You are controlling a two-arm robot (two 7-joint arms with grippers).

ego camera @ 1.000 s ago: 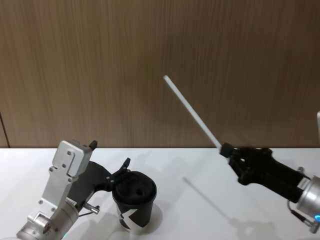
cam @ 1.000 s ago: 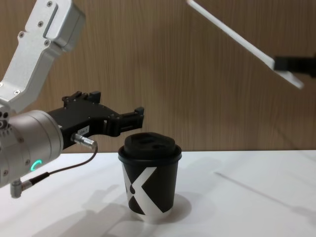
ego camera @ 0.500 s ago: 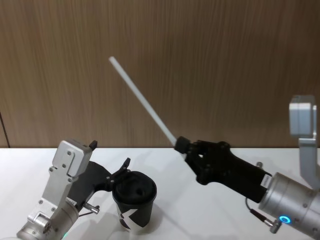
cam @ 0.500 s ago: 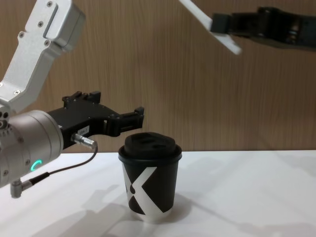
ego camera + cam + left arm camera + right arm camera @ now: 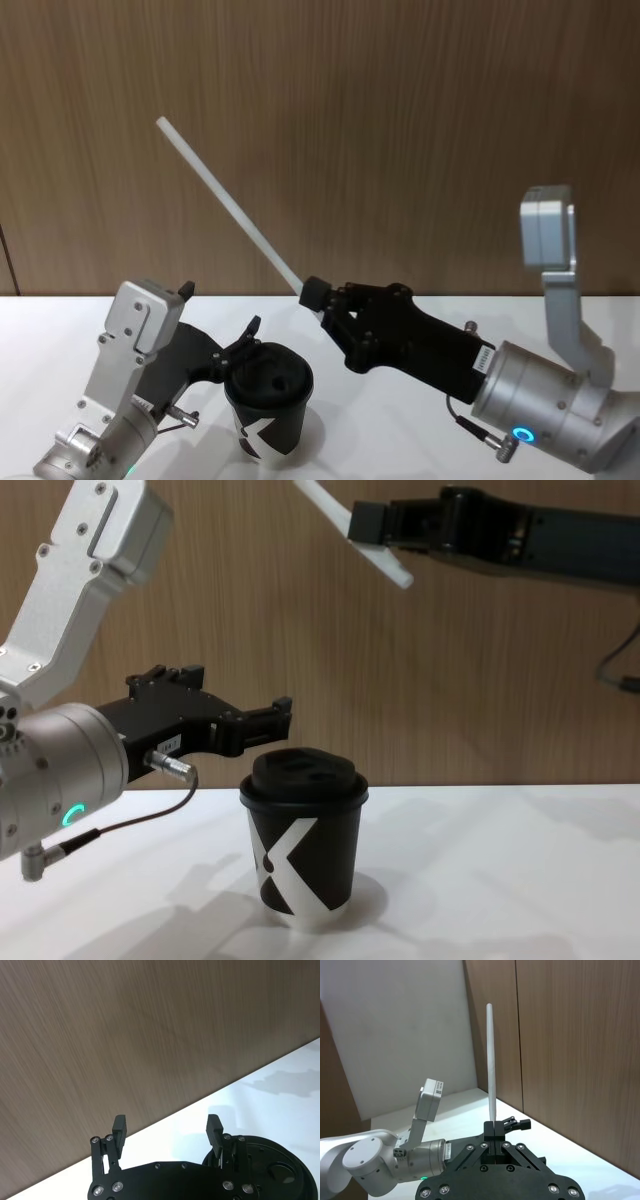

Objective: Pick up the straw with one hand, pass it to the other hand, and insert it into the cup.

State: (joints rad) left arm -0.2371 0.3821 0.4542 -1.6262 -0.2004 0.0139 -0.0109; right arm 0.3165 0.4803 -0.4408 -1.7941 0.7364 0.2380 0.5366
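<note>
Head view: a black paper cup (image 5: 268, 400) with a domed black lid stands on the white surface (image 5: 380, 435), low and left of centre, against a wood-grain wall (image 5: 420, 120). Part of a white mark shows on the cup's side. The left pincer (image 5: 220, 308) sits just behind the lid, fingers spread wide and holding nothing. To the right and higher, the right pincer (image 5: 312, 292) is closed on the lower part of a long white straw (image 5: 230, 215), which slants up and to the left, well above the cup.

Left wrist view: the left pincer (image 5: 167, 1125) is spread wide with only surface and wall between its fingers. The cup's lid (image 5: 272, 1162) lies just beside one finger; I cannot tell whether they touch.

Right wrist view: the right pincer (image 5: 493, 1127) clamps the straw (image 5: 491, 1060) near one end, and the straw runs straight out along the line of the fingers.

Chest view: the cup (image 5: 303, 855) bears a large white X-like mark (image 5: 275, 865). Its lid (image 5: 303, 775) is on and hides the contents. The open left pincer (image 5: 235, 695) hangs at lid height, behind and left of the cup. High above, the right pincer (image 5: 365, 522) grips the straw (image 5: 385, 562), whose short lower end pokes out past the fingers.
</note>
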